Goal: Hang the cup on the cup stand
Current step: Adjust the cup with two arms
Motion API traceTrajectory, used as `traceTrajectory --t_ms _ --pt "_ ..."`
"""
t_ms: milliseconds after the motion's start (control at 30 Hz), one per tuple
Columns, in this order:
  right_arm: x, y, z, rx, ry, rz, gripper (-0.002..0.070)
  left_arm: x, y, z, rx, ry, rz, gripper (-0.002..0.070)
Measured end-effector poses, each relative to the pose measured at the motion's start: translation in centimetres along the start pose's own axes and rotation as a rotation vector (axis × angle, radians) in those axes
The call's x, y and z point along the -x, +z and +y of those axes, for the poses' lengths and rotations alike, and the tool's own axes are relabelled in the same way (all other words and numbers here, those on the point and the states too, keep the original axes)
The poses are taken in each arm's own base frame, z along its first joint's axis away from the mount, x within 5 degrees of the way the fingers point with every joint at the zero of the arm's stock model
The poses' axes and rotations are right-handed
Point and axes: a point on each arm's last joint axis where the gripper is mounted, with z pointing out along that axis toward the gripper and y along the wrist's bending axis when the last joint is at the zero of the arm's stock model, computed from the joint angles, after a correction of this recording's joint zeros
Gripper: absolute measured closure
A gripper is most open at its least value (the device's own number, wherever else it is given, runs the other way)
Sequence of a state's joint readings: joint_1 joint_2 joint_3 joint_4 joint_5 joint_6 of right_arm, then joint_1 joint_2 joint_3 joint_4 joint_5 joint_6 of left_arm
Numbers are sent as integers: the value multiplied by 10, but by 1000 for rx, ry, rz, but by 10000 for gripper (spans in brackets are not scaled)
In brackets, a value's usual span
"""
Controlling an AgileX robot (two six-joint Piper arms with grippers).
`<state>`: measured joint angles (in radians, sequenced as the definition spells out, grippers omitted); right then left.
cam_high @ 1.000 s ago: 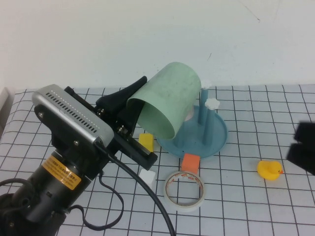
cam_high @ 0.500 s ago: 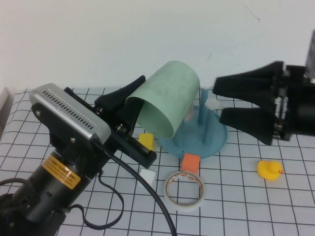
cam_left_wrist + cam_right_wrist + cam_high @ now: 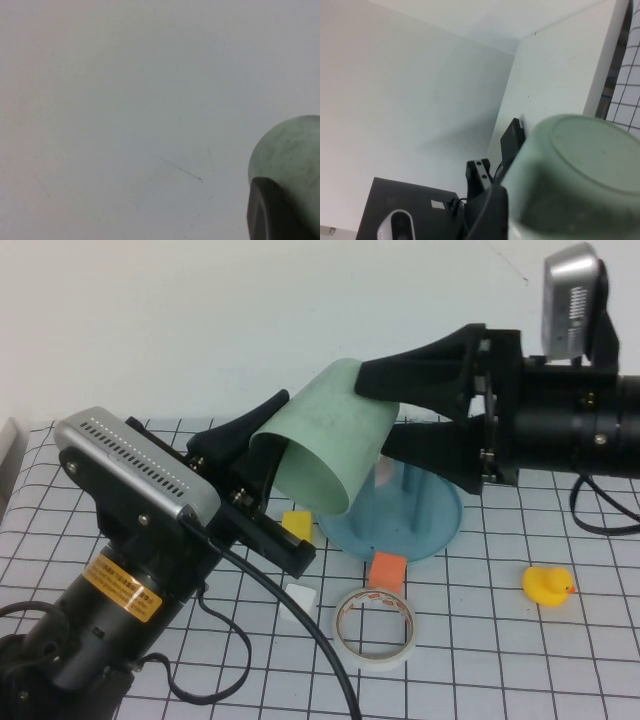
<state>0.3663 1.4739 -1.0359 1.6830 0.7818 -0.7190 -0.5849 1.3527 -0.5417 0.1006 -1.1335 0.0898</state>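
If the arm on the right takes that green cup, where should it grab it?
Probably around the closed bottom end. The cup lies tilted in the left gripper, shut on its rim, mouth facing down-left. Its base points toward the right gripper, whose open fingers straddle that end, coming from the right, above the cup stand.

The cup (image 3: 575, 175) fills the lower right of the frame — its pale mint-green closed base faces the camera, round and matte. A black finger of the right gripper (image 3: 487, 212) rises at lower centre, close to the cup's side. White wall covers the upper left — a strip of black-gridded table (image 3: 627, 100) shows at the right edge.
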Motion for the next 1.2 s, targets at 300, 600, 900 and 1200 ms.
traceTrajectory --t_ms 300,600,900,1200 --pt "6 27 3 6 -2 17 -17 0 0 0 3 -27 0 664" --pt "6 42 3 13 -1 41 -19 0 0 0 3 -29 0 664" --pt "6 43 2 10 -9 38 71 0 0 2 17 -37 1 508" --pt "13 43 4 -9 -133 -6 73 -2 -1 2 22 -71 10 269"
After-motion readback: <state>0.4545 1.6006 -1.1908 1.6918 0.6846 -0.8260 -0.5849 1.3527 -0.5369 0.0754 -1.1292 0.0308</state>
